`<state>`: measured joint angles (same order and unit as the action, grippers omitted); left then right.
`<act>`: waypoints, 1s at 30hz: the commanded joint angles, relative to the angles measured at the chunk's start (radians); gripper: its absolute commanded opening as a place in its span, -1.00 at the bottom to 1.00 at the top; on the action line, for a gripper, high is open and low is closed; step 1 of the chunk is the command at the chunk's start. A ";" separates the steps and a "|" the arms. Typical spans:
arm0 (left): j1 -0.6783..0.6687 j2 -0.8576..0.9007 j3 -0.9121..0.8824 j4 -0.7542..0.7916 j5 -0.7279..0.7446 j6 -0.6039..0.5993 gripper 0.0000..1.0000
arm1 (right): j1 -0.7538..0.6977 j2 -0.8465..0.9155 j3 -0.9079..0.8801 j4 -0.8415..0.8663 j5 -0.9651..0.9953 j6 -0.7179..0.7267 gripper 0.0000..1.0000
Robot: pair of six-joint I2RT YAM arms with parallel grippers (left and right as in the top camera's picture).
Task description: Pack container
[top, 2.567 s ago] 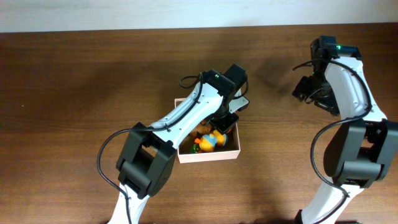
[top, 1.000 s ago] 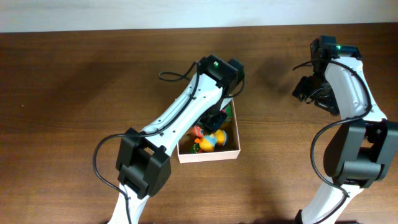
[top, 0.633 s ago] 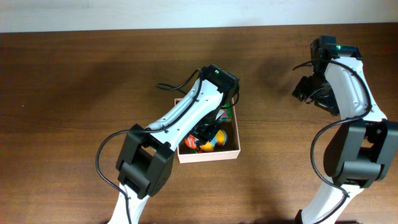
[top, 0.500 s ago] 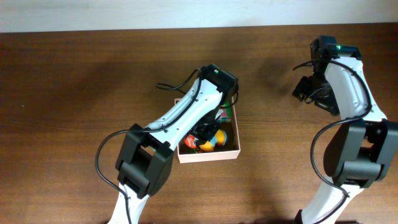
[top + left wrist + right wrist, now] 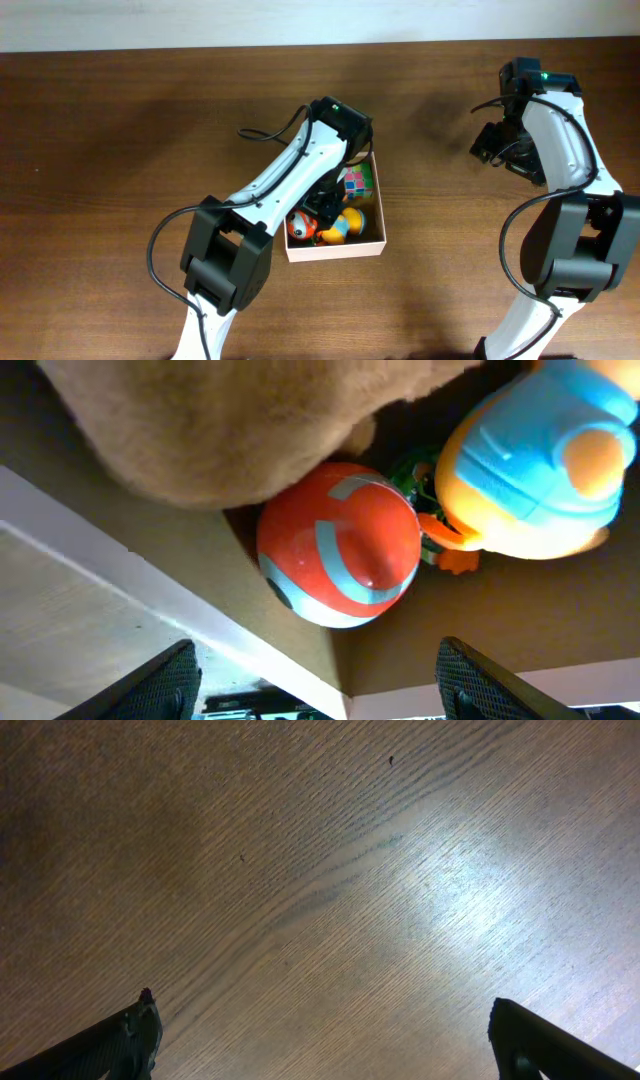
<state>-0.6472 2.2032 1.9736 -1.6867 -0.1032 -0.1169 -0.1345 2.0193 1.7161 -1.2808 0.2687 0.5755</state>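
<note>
Overhead view: the square, shallow, white-walled container with a tan cardboard inside is sitting about mid-table on the dark brown wooden table, well away from every edge. The left arm is reaching across it.

Left wrist view: the left gripper is hovering with its fingers spread wide and no toy between them. It is looking down on the container's near-left corner. The glossy orange-red ball with white bands is lying right in that corner, against the wall. The yellow-and-blue duck toy is touching the ball's other side. A tan fuzzy plush is overhanging both. A multicoloured puzzle cube is sitting by the far-right corner.

The right gripper is also standing spread, over bare wood toward the table's far right edge, and is holding nothing.

Risks, as I am judging them:
- The spread fingers appear to be straddling the thin wall. A sideways or slanted move could hook the rim and drag or tip the light container.
- The ball is round and slick. A nudge from a finger could send it rolling and push the duck about.
- The plush is riding high. A brush from the arm could sweep it over the low wall.
- The far arm is not bracing the container, so any snag is going uncorrected.
</note>
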 commanded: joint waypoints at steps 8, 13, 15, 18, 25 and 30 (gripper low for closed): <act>0.009 -0.037 0.299 0.018 -0.050 -0.002 0.54 | -0.003 -0.004 0.000 -0.001 0.005 0.010 0.98; 0.009 -0.036 0.456 0.037 -0.090 -0.002 0.59 | -0.003 -0.004 0.000 -0.001 0.005 0.010 0.98; 0.009 -0.037 0.504 0.047 -0.109 -0.002 0.74 | -0.003 -0.004 0.000 -0.001 0.005 0.010 0.98; 0.020 -0.037 0.558 0.055 -0.140 -0.015 0.99 | -0.003 -0.004 0.000 -0.001 0.005 0.010 0.98; 0.151 -0.037 0.615 0.054 -0.190 -0.183 0.99 | -0.003 -0.004 0.000 -0.001 0.005 0.010 0.98; 0.290 -0.037 0.615 0.042 -0.200 -0.266 0.99 | -0.003 -0.004 0.000 -0.001 0.005 0.010 0.98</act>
<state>-0.4278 2.2028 2.5679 -1.6382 -0.2691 -0.2947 -0.1345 2.0193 1.7161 -1.2808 0.2687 0.5755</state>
